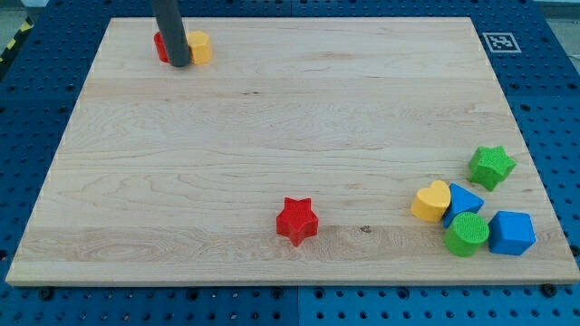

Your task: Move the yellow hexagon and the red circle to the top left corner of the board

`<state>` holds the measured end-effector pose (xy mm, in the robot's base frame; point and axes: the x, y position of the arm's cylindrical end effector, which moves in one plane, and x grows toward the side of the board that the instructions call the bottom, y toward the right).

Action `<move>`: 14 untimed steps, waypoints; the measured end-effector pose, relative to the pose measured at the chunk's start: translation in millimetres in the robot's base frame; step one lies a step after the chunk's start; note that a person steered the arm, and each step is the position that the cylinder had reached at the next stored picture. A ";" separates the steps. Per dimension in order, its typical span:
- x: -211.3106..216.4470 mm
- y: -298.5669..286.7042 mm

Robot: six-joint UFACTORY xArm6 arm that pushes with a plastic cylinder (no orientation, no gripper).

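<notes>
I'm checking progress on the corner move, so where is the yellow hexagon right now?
The yellow hexagon sits near the board's top left corner in the camera view, just right of my tip, with the red circle on the rod's other side.

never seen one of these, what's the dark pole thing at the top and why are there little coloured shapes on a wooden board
The dark pole is the end of a robot arm. It has no hand, only a straight rod, and my tip slides over the wooden board to push blocks around; nothing is held. There is one picture, from a camera looking down at the board at a slant.

At the view's top left, the tip sits between the red circle and the yellow hexagon, both partly hidden by the rod. Those are the two blocks meant for that corner.

Near the bottom middle lies a red star. At the bottom right sits a cluster: a green star, a yellow heart, a green round block and two blue blocks.
</notes>
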<state>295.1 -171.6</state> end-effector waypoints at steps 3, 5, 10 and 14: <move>-16.5 -52.3; -26.7 -52.9; 21.5 46.8; -26.3 49.6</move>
<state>268.8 -122.0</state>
